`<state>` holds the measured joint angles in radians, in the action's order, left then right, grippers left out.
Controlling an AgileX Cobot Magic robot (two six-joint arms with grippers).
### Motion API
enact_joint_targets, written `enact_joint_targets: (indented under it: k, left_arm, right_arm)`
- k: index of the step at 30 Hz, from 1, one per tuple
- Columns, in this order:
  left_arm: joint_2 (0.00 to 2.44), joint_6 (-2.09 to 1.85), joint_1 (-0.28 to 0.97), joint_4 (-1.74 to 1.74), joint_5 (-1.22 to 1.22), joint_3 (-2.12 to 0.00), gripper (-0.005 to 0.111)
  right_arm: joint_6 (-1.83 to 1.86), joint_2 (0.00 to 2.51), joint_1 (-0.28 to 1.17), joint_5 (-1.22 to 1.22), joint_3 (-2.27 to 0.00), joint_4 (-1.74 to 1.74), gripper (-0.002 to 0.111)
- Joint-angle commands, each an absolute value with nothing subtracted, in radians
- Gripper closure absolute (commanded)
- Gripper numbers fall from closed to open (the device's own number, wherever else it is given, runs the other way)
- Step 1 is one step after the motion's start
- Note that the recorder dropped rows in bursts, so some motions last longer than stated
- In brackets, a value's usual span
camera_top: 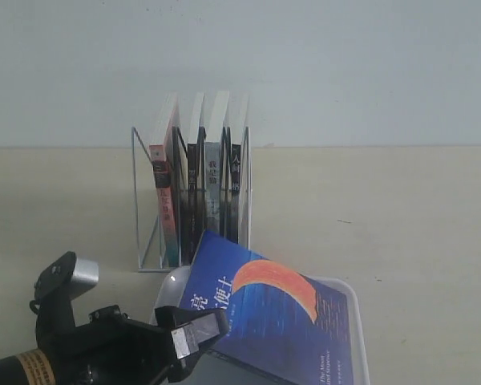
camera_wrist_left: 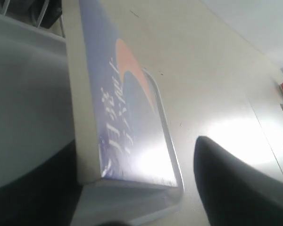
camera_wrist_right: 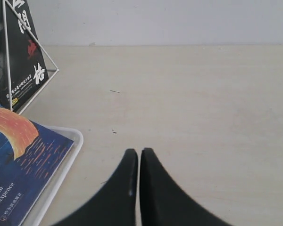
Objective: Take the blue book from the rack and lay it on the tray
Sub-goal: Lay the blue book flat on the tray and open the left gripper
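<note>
We see the blue book [camera_top: 280,321] tilted cover-up, only partly resting on the tray [camera_top: 357,337]. Its near-left corner is hidden behind the left hand [camera_top: 194,335], and the tray's near edge is cut off. The book does not lie flat.

Cover: orange crescent, white Chinese title, small print reading "Moon" and "and Sixpence". The spine lettering on the other books [camera_top: 212,172] in the rack [camera_top: 136,200] is too small to read.

The book's long axis runs diagonally, far corner toward the rack's foot.

Left hand: jaws wide, either side of the book's edge. Right hand [camera_wrist_right: 139,162]: pinched closed, empty, above the surface [camera_wrist_right: 203,94].
</note>
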<state>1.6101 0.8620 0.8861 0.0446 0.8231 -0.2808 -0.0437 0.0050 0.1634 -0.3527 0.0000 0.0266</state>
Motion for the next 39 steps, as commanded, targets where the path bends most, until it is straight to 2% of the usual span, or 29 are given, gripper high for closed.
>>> enact_joint_targets:
  k: [1, 10, 19, 29, 39]
  left_arm:
    - [1.612, 0.859, 0.894, 0.036, 0.836, -0.283, 0.043]
    - [1.612, 0.842, 0.894, 0.036, 0.805, -0.283, 0.043]
    - [1.612, 0.825, 0.894, 0.036, 0.757, -0.283, 0.031]
    - [1.606, 0.789, 0.892, 0.047, 0.695, -0.283, 0.031]
    - [1.407, 0.648, 0.878, 0.098, 0.492, -0.283, 0.031]
  right_arm:
    - [-0.042, 0.0, 0.159, -0.341, 0.0, 0.02, 0.107]
    - [-0.042, 0.0, 0.159, -0.336, 0.0, 0.02, 0.107]
    - [-0.042, 0.0, 0.159, -0.336, 0.0, 0.02, 0.107]
    - [-0.042, 0.0, 0.159, -0.336, 0.0, 0.02, 0.107]
    - [-0.042, 0.0, 0.159, -0.336, 0.0, 0.02, 0.107]
